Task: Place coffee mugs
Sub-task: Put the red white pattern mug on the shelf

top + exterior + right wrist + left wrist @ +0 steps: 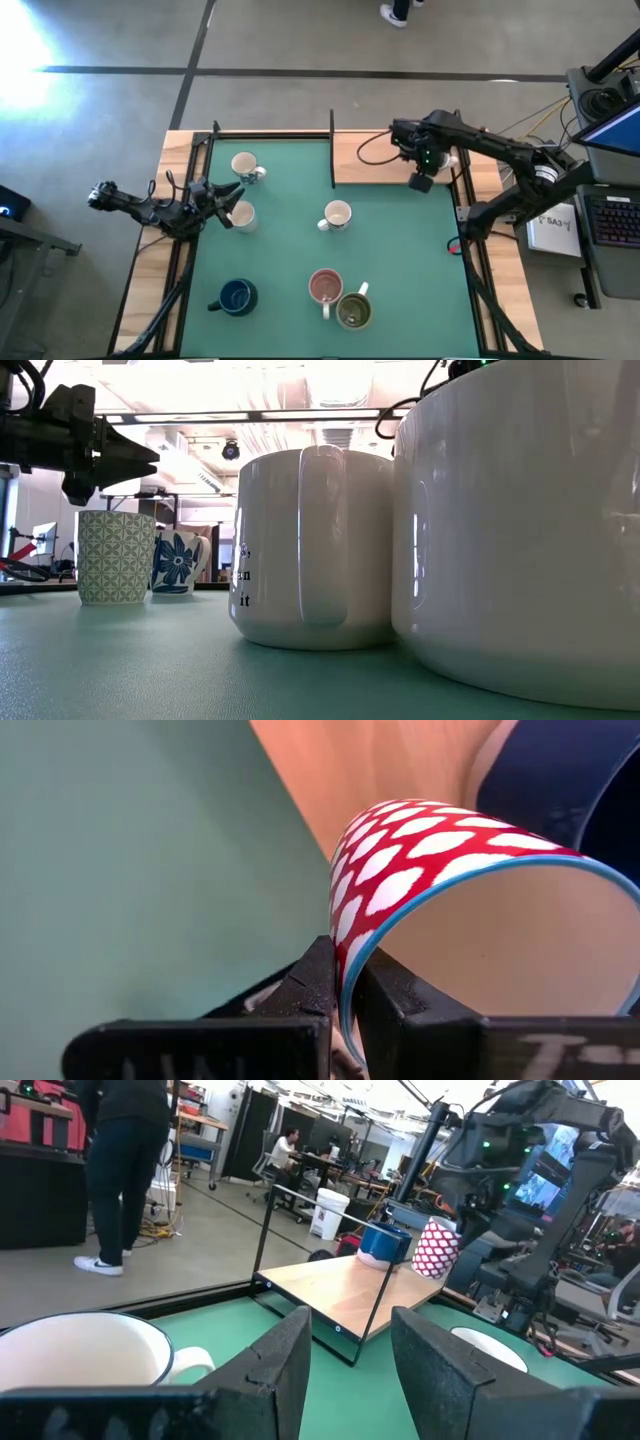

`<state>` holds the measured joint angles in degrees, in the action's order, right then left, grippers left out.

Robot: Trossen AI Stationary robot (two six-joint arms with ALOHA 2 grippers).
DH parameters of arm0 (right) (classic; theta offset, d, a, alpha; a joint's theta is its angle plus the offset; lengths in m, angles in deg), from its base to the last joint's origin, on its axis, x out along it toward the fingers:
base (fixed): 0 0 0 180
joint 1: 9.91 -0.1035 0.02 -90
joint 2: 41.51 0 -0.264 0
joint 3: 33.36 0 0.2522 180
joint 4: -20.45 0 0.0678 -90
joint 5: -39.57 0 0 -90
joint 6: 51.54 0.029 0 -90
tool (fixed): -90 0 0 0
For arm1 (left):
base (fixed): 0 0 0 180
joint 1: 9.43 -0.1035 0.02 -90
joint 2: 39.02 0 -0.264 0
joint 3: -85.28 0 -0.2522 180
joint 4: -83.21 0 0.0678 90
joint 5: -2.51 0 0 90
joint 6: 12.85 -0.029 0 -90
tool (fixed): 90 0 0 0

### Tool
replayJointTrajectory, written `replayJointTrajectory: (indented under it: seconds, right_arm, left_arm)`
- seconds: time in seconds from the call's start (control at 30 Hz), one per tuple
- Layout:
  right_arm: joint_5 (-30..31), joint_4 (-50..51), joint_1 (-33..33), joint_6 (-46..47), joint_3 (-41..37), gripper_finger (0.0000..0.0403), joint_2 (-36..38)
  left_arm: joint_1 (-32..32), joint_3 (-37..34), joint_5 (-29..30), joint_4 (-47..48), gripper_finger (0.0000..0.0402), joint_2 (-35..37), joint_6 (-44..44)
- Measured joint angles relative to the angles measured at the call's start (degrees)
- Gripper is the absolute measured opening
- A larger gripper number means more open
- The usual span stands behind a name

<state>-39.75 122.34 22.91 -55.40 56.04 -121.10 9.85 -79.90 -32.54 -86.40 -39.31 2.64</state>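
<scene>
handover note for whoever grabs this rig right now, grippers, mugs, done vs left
Right gripper: shut on the rim of the red-and-white patterned mug, over the wooden shelf at the table's back right, beside a dark blue mug.
Left gripper: open, empty, by the two cream mugs on the left side of the green mat.
Also on the mat: a white mug at centre, a blue mug, a pink mug and an olive mug at the front.
Done: blue mug on shelf.
Left: release the patterned mug, then move the six on the mat.

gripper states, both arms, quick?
Left gripper: open, holding nothing, near the white mugs.
Right gripper: closed on the rim of the red-and-white patterned mug, over the wooden shelf.
</scene>
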Motion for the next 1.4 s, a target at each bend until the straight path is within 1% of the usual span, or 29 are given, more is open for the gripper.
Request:
replayJointTrajectory:
  seconds: [0.17, 0.63, 1.1, 1.23, 1.4]
  right_arm:
    - [0.0, -1.0, 3.2, -4.4, -0.6, 0.0013, -0.3]
    - [-0.4, -3.4, 9.6, -8.7, -1.6, 0.0013, -0.4]
    - [-0.7, -4.5, 9.9, -8.8, -6.4, 0.0013, -0.4]
    - [-2.1, -5.9, 9.9, -9.0, -7.0, 0.0013, -0.2]
    - [-1.7, -6.2, 9.9, -9.3, -7.4, 0.0028, -0.2]
  left_arm:
    - [0.0, 0.0, 0.0, 0.0, 0.0123, 0.0, 0.0]
    - [0.0, 0.0, 0.0, 0.0, 0.0123, 0.0, 0.0]
    - [0.0, 0.0, 0.0, 0.0, 0.0123, 0.0, 0.0]
    - [0.0, 0.0, 0.0, 0.0, 0.0123, 0.0, 0.0]
    - [0.0, 0.0, 0.0, 0.0, 0.0123, 0.0, 0.0]
